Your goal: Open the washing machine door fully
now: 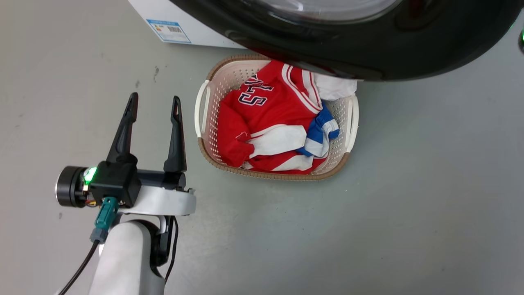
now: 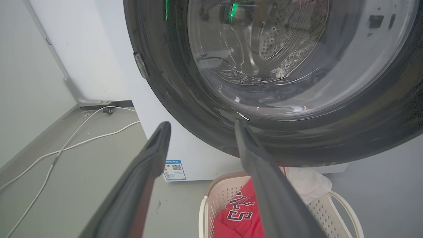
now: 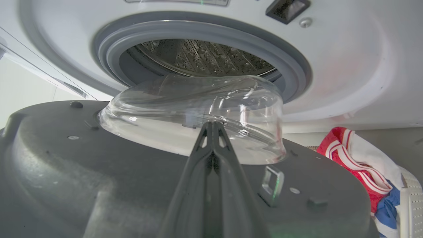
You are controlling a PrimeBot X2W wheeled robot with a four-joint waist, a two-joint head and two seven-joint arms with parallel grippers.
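The washing machine door [image 1: 368,53], a glossy black ring around clear glass, stands partly swung out over the basket. In the left wrist view the washing machine door [image 2: 198,109] hangs just beyond my open left gripper [image 2: 201,124], apart from it. My left gripper [image 1: 154,100] hovers over the floor, left of the basket, holding nothing. The right gripper [image 3: 211,124] is shut, fingers pressed together. Its tips lie against the door's grey inner face [image 3: 99,172] at the foot of the glass bowl [image 3: 185,109]. Behind is the white washing machine [image 3: 347,66] with its steel drum [image 3: 198,59].
A white laundry basket [image 1: 348,123] with a red jersey [image 1: 266,119] and other clothes sits on the grey floor below the door. White cables [image 2: 66,145] run along the floor by the wall, left of the machine. A blue sticker [image 2: 173,169] marks the machine's lower corner.
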